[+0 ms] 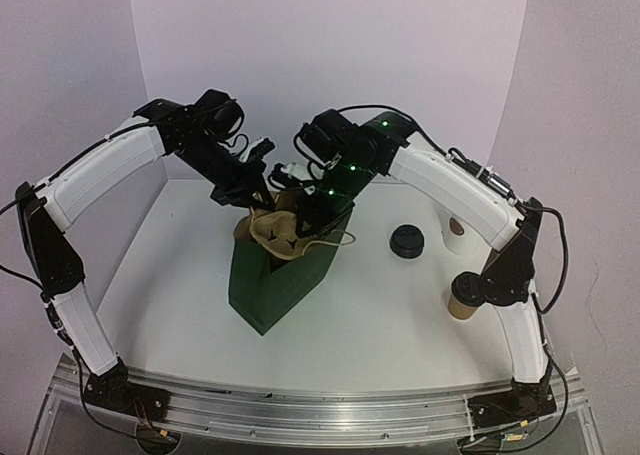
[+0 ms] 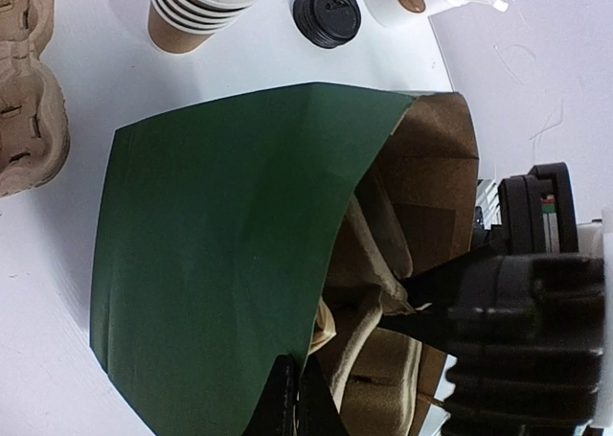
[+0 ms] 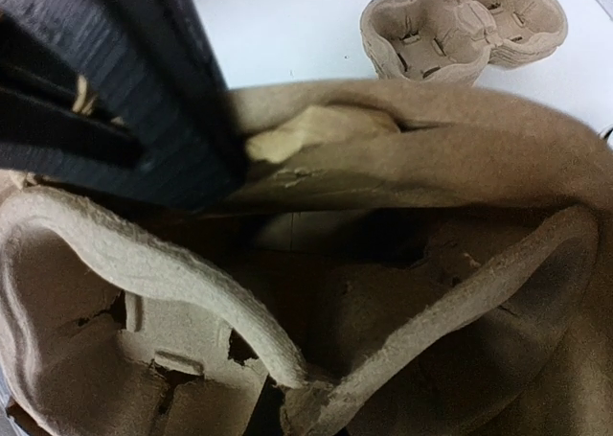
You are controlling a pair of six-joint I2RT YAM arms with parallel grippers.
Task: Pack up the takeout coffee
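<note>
Top external view gives you a dark green bag (image 1: pixel 285 285) standing open in the middle of the desk (image 1: pixel 370 315). A pulp cup carrier (image 1: pixel 278 233) sticks up tilted out of the bag's mouth. Your left claw (image 1: pixel 252 190) is at the bag's far rim and your right claw (image 1: pixel 308 213) reaches into the mouth beside the carrier. The takeout coffee (image 1: pixel 407 240) is not in the bag. A stack of black lids sits on the desk near the bag, on the right arm's side. Past it from the bag stand a white cup (image 1: pixel 458 230) and a stack of cups (image 1: pixel 464 297), the stack partly behind the right arm.

Left wrist view puts your left claw clenched right at the bag's green edge. You cannot tell whether paper is pinched in it. Beyond the bag, the stack of black lids stands between the stack of cups and the white cup. A spare carrier (image 2: pixel 29 91) lies just beside the bag.

Right wrist view looks down into the cup carrier's empty pockets, with the spare carrier outside the bag. Your right claw is clenched, and you cannot tell whether it grips the carrier.
</note>
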